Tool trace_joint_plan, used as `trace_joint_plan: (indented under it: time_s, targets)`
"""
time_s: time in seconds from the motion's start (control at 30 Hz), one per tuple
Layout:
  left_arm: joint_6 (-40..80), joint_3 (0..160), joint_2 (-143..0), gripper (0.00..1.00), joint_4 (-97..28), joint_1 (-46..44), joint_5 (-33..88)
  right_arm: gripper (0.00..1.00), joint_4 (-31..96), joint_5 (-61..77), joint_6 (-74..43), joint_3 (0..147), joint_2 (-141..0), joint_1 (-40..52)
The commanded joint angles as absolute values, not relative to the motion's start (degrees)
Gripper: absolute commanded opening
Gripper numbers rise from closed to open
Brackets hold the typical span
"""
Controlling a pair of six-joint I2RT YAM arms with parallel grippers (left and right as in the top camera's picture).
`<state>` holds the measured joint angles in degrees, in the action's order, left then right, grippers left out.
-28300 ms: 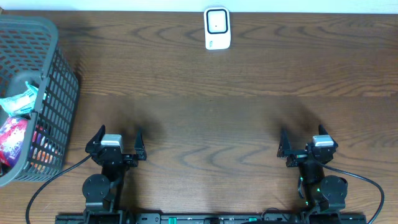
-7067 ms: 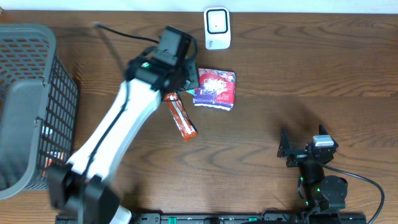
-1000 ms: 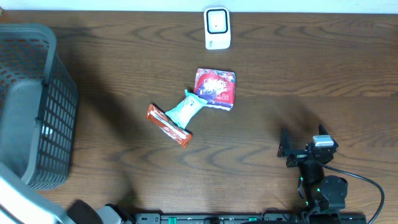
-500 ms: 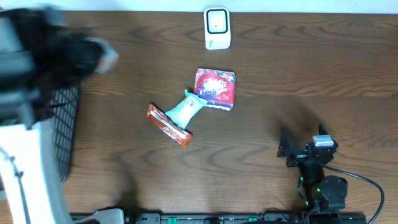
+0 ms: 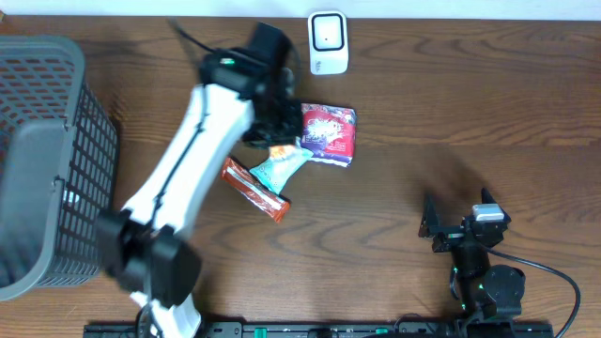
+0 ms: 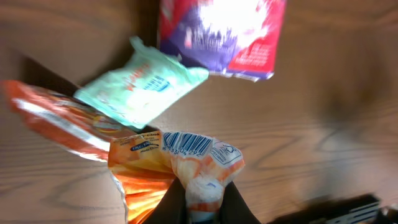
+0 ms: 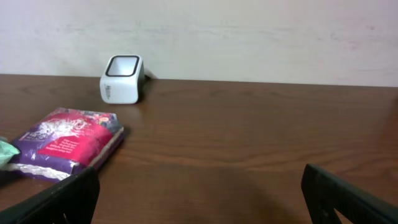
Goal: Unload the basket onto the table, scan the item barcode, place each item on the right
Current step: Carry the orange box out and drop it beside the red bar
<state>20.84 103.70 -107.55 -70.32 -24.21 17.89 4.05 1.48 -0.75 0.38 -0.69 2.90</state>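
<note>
**STATUS: ITEM PICKED UP, SCAN NOT YET DONE**

The table (image 5: 423, 113) carries all the parts of the task. The wire basket (image 5: 89, 141) stands well off to the left of the left gripper (image 6: 199, 202). The left arm (image 5: 202, 141) reaches out over the middle of the table, which puts that gripper above a loose group of packets.

Three of these packets lie on the table under and around the gripper:
- The purple-and-red packet (image 5: 329, 131) lies just beyond it, to its right.
- The mint-green packet (image 5: 285, 167) lies almost directly below it.
- The orange bar wrapper (image 5: 255, 190) lies below it, to its left, touching the mint-green packet.

The scanner (image 5: 328, 42) stands farther ahead of the left gripper, slightly to its right, with clear table beyond the purple-and-red packet.

The left gripper is pinched on an orange-and-white packet (image 6: 146, 168), which it holds off the table by a crumpled end. The barcode (image 6: 186, 143) shows plainly in the left wrist view, just ahead of the fingertips, and it faces back toward the wrist.

The right gripper (image 5: 457, 208) sits parked near the robot's base with its jaws spread wide and nothing between them.

Assessment: selecting and lifting the item appears complete. What comes next is to set the packet down on the table near the other packets. The barcode will probably have to be turned toward the scanner window before it can be read. Nothing in the views confirms that a scan has taken place.
</note>
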Motion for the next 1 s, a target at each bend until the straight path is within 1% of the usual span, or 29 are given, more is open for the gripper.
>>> trace_joint_plan:
  time_s: [0.0,0.17,0.23,0.3,0.37,0.4,0.5,0.67,0.8,0.9,0.93,0.97]
  targets:
    - [21.7,103.3,-113.6,0.08,-70.6,-26.9,16.8,0.99,4.3,1.2,-0.1,0.3,-0.4,2.7]
    - [21.7,103.3,-120.3,0.09,-70.5,-28.3,16.8,0.99,4.3,1.2,-0.1,0.3,-0.4,2.7]
    - [21.7,103.3,-122.1,0.17,-70.4,-28.3,16.8,0.99,4.3,1.2,-0.1,0.3,-0.4,2.7]
    - [21.6,103.3,-123.2,0.41,-70.0,-28.0,16.8,0.99,4.3,1.2,-0.1,0.3,-0.4,2.7]
    - [21.5,103.3,-123.5,0.69,-69.3,-27.5,16.5,0.99,4.3,1.2,-0.1,0.3,-0.4,2.7]
    - [21.5,103.3,-123.5,0.74,-68.9,-27.2,16.2,0.99,4.3,1.2,-0.1,0.3,-0.4,2.7]
    - [21.5,105.7,-123.1,0.75,-70.4,-24.8,16.0,0.99,4.3,1.2,-0.2,0.3,-0.4,2.7]
    - [21.5,111.5,-119.5,0.75,-76.4,-19.4,16.0,0.99,4.3,1.2,-0.1,0.3,-0.4,2.7]
    - [21.5,112.1,-115.2,0.75,-78.3,-15.4,15.7,0.99,4.3,1.2,-0.1,0.3,-0.4,2.7]
    - [21.5,112.1,-112.9,0.76,-80.3,-12.5,12.8,0.99,4.3,1.2,-0.2,0.3,-0.4,2.7]
    - [21.5,112.1,-112.4,0.88,-80.9,-11.7,11.6,0.99,4.3,1.2,-0.1,0.3,-0.4,2.7]
    - [21.5,112.1,-112.2,0.94,-81.1,-10.8,10.5,0.99,4.3,1.2,-0.1,0.3,-0.4,2.7]
